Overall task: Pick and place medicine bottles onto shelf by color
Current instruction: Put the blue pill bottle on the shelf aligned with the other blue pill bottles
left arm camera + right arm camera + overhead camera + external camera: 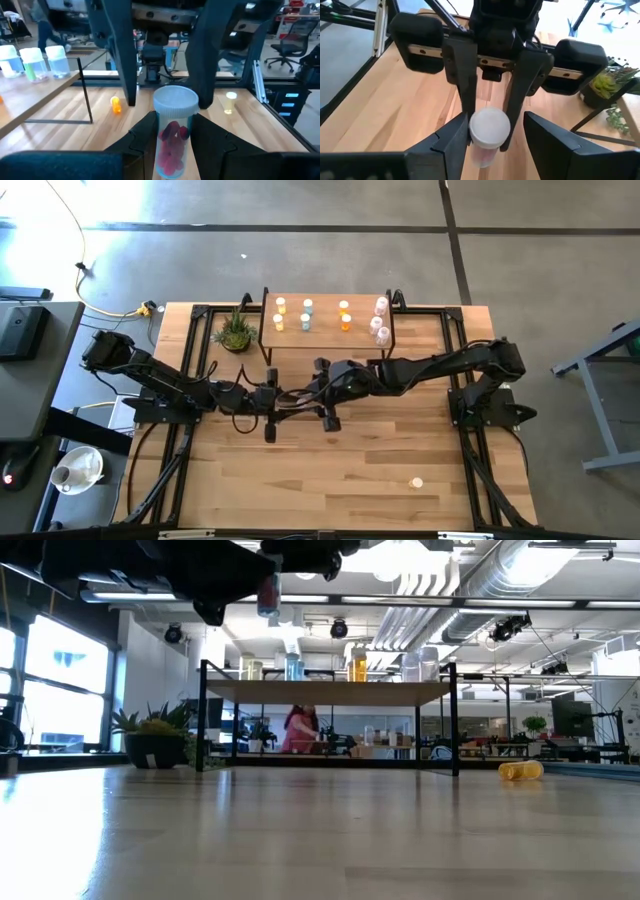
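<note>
You are mid-handover, as I read it; the pink-filled medicine bottle [172, 112] hangs in the air over the middle of the table, in front of the shelf [325, 330], and it sits between both claws at once; the left gripper [174, 131] has its fingers pressed against the bottle's sides and carries it upright, white cap up; the right gripper [495, 122] is spread wide around the same bottle, one finger near the cap and the other clearly apart from it, so it grips nothing yet. Your next move, by my judgement, is to close the right claw squarely on the bottle before the left lets go; release early and it drops to the tabletop. After that the bottle belongs at the right end of the shelf, with the pinkish-white bottles [381, 315] standing there; yellow, blue and orange ones already stand in groups further left. One more bottle [416, 482] stands on the table near its front edge, and an orange one lies further back, both waiting for you.
</note>
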Tool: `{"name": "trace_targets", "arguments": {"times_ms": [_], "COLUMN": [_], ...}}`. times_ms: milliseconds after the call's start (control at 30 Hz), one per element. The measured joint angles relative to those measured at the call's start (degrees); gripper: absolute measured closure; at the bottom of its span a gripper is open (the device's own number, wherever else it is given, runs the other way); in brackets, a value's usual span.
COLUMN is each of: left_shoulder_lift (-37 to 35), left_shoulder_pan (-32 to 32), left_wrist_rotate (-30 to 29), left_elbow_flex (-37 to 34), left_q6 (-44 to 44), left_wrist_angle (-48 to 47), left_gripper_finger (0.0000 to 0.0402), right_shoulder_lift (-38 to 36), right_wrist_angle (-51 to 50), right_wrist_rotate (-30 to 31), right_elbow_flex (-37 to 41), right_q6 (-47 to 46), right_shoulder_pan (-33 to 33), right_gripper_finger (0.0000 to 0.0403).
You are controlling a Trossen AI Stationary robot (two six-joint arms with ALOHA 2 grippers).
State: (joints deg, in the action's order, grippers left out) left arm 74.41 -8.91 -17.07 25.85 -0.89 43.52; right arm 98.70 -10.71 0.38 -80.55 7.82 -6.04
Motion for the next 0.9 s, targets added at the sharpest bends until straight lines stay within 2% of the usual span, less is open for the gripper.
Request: {"name": "trace_targets", "arguments": {"times_ms": [200, 467, 900], "left_shoulder_lift": [-0.01, -0.02, -0.01], "left_shoulder_pan": [0.0, 0.0, 0.0], "left_wrist_rotate": [-0.45, -0.27, -0.21], "left_elbow_flex": [0.0, 0.0, 0.0], "left_q6": [0.77, 1.55, 1.17], "left_wrist_angle": [0.53, 1.45, 1.21], "left_gripper_finger": [0.0307, 0.0307, 0.0307], "right_shoulder_lift": [0.0, 0.0, -0.04], "right_wrist_angle": [-0.66, -0.71, -0.86], "right_wrist_rotate": [-3.48, -2.45, -2.78], "right_elbow_flex": [0.0, 0.0, 0.0], "right_q6": [-0.33, -1.94, -2.02], "right_shoulder_pan": [0.2, 0.42, 0.37], "right_gripper_finger": [0.0219, 0.0223, 0.0291]}}
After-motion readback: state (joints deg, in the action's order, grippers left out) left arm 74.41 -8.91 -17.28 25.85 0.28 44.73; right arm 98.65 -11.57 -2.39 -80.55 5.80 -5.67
